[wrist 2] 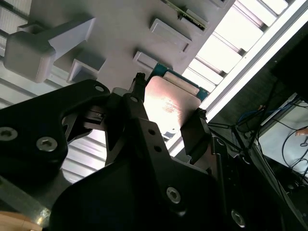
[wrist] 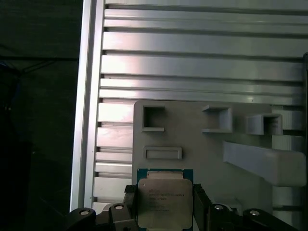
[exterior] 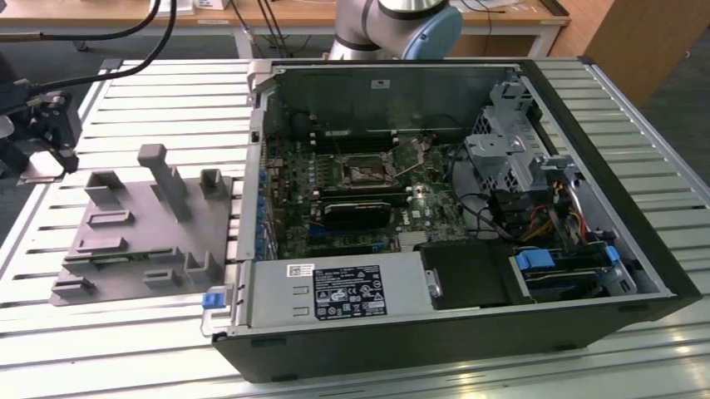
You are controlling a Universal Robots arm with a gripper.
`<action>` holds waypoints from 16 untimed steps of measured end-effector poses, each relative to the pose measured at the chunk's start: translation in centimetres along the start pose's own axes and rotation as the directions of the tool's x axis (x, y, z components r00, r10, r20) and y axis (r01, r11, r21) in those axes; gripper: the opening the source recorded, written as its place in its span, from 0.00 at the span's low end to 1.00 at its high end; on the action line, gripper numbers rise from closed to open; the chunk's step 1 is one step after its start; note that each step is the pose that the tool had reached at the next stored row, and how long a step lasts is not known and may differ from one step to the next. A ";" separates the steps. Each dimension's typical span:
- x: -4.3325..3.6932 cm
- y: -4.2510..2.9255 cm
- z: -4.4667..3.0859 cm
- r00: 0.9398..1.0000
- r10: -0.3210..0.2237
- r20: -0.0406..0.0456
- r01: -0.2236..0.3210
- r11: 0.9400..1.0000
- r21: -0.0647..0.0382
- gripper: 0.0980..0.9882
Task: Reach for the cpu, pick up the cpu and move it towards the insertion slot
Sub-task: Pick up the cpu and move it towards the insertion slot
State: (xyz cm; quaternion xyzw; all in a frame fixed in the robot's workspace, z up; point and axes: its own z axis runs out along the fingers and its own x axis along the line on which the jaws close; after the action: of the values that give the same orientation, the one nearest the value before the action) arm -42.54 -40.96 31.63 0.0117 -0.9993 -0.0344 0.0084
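Over at the exterior view's far left, just off the side of the grey plastic fixture (exterior: 145,224), the black two-finger end effector (exterior: 42,162) hangs above the slatted aluminium bench (exterior: 166,100). Both wrist views show what it's got. The small flat square cpu (wrist: 165,201) with the silvery metal top and a thin greenish-tan rim is pinched between the black fingers (wrist: 129,207), one on each of two opposite edges. So the end effector is closed down to chip width and has hold of it. The second wrist view shows the cpu (wrist 2: 171,103) with its shiny top tilted, and the fixture's rectangular recesses and a chunky grey post (wrist 2: 29,50) behind it. The insertion slot (exterior: 364,172), a small square dark socket with a silvery frame, sits on the green motherboard (exterior: 332,191) inside the open black computer case (exterior: 466,332). That's well apart from the cpu, towards the exterior view's right, with the fixture lying between the two. A narrow green memory stick (exterior: 111,258) lies in the fixture
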 end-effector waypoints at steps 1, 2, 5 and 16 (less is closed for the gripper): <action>0.00 0.01 -0.17 1.000 0.000 0.000 0.000 1.000 0.000 0.50; 0.01 0.02 -0.33 1.000 0.000 0.000 0.000 1.000 0.000 0.50; 0.01 0.05 -0.76 1.000 0.000 0.000 0.000 1.000 0.000 0.50; 0.05 0.21 -2.96 1.000 0.000 0.000 0.000 1.000 0.000 0.50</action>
State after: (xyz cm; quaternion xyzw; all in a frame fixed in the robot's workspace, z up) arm -42.54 -40.96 34.60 0.0117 -0.9993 -0.0345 0.0083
